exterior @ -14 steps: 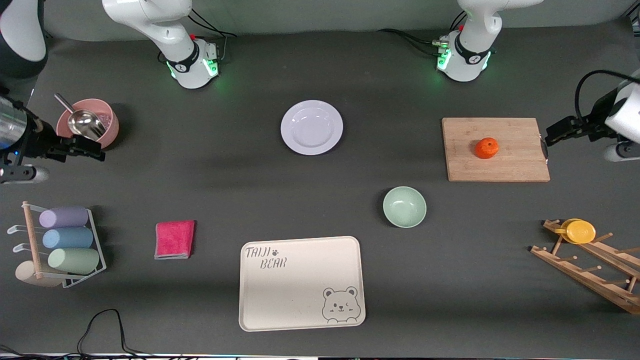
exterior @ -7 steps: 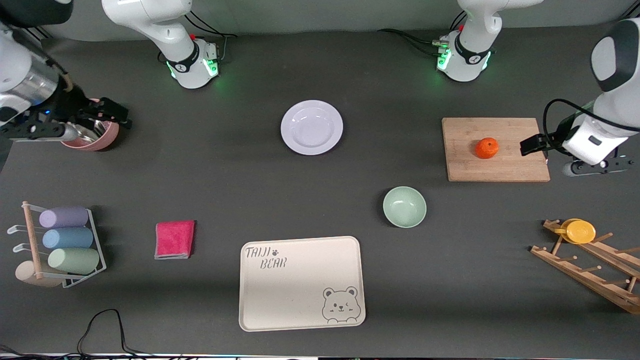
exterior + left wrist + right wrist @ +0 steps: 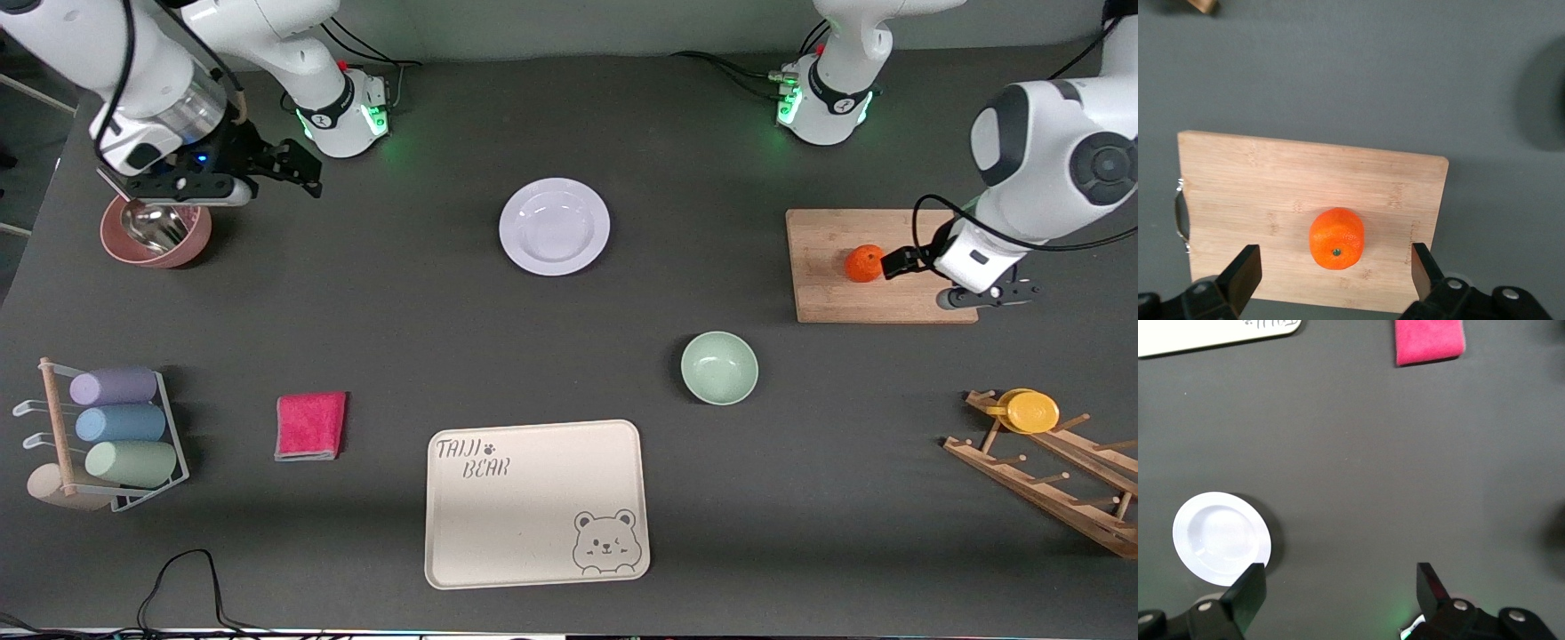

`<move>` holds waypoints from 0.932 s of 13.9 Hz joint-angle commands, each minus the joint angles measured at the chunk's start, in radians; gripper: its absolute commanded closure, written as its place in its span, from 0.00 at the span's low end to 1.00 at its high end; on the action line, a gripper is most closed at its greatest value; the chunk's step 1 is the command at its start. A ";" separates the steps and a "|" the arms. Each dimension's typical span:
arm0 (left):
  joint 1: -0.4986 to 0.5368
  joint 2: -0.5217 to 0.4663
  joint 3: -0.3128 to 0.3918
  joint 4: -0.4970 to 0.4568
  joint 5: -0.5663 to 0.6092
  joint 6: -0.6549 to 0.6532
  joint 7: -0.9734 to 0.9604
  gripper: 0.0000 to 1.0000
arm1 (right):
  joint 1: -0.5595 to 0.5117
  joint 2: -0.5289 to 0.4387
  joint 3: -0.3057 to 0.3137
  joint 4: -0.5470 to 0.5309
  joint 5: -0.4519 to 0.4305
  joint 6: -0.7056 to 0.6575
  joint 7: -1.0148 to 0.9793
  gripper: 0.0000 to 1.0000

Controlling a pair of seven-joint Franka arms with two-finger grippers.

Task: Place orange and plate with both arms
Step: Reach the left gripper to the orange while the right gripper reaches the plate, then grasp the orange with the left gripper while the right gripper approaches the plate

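The bear tray (image 3: 536,503) lies bare at the edge nearest the front camera, presumably where things are meant to end up. The plate (image 3: 554,226) sits flat mid-table, well apart from the right gripper (image 3: 298,169), which hangs with fingers spread wide over bare table between the pink bowl (image 3: 156,233) and the plate. A shallow rim flat on the mat gives little to bite; I'd expect the fingers to skid or just push it along.

The orange (image 3: 864,263) rests on the cutting board (image 3: 880,265), near the middle. The left gripper (image 3: 900,262) hovers beside it, fingers parted, nothing held. An off-centre pinch could send the orange rolling off the board.
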State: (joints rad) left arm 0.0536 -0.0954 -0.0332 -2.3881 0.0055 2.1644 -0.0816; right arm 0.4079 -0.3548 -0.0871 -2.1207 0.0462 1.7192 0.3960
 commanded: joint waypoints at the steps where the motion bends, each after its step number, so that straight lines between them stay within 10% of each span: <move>1: -0.008 -0.047 0.016 -0.124 0.010 0.093 -0.001 0.00 | 0.012 -0.136 -0.002 -0.155 0.001 0.059 0.027 0.00; 9: -0.008 0.025 0.027 -0.278 0.011 0.298 0.000 0.00 | 0.063 -0.153 0.020 -0.228 0.011 0.063 0.006 0.00; 13: -0.008 0.088 0.027 -0.276 0.014 0.345 0.003 0.00 | 0.063 -0.099 -0.074 -0.272 0.208 0.141 -0.193 0.00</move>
State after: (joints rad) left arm 0.0538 -0.0417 -0.0145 -2.6610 0.0069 2.4674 -0.0809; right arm 0.4623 -0.4829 -0.0968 -2.3634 0.1686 1.8062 0.3105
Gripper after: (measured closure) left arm 0.000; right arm 0.000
